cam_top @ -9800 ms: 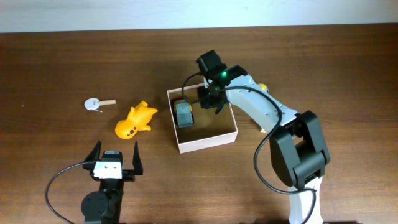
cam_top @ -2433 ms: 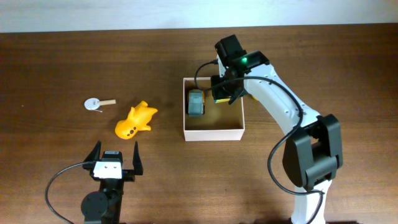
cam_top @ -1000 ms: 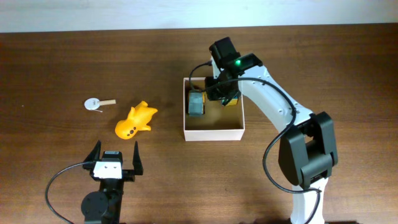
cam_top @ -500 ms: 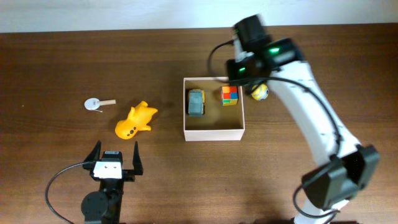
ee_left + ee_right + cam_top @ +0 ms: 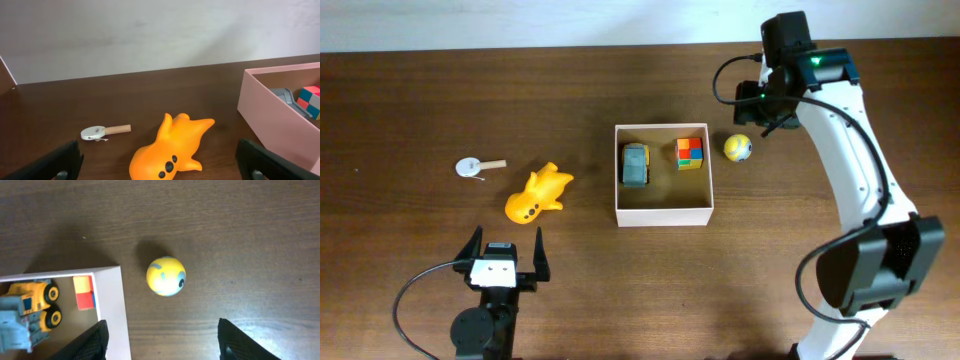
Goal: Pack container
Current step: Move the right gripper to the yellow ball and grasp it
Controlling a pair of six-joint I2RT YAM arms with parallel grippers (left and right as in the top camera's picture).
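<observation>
The container (image 5: pixel 663 214), a shallow square box with white walls and a tan floor, sits open side up at the middle of the dark wooden table (image 5: pixel 420 100). Inside it, a grey-and-yellow toy truck (image 5: pixel 635 163) lies along the left wall and a multicoloured cube (image 5: pixel 689 153) rests near the far right corner, the 2 apart from each other. The right gripper (image 5: pixel 165 341) hangs above the table beyond the box's far right corner, its 2 fingers (image 5: pixel 92 342) spread wide with nothing held between them. In the right wrist view a yellow ball (image 5: pixel 166 276) with blue markings lies on the bare wood ahead of the gap, just beside the container's outer wall but not touching it. The box's corner shows at the left of that view, its wall running down to 1 fingertip. The left gripper (image 5: pixel 506 245) rests near the front edge of the table, well apart from the container, which lies ahead of it and to its right; its fingers (image 5: pixel 55 161) stand wide apart and grip nothing. An orange animal-shaped toy (image 5: pixel 538 194) lies on the wood between that gripper and the box's left wall, clear of both, and a small white disc with a wooden handle (image 5: pixel 478 166) sits farther left. From the left wrist camera, the container's near wall appears at the right, above 1 fingertip
</observation>
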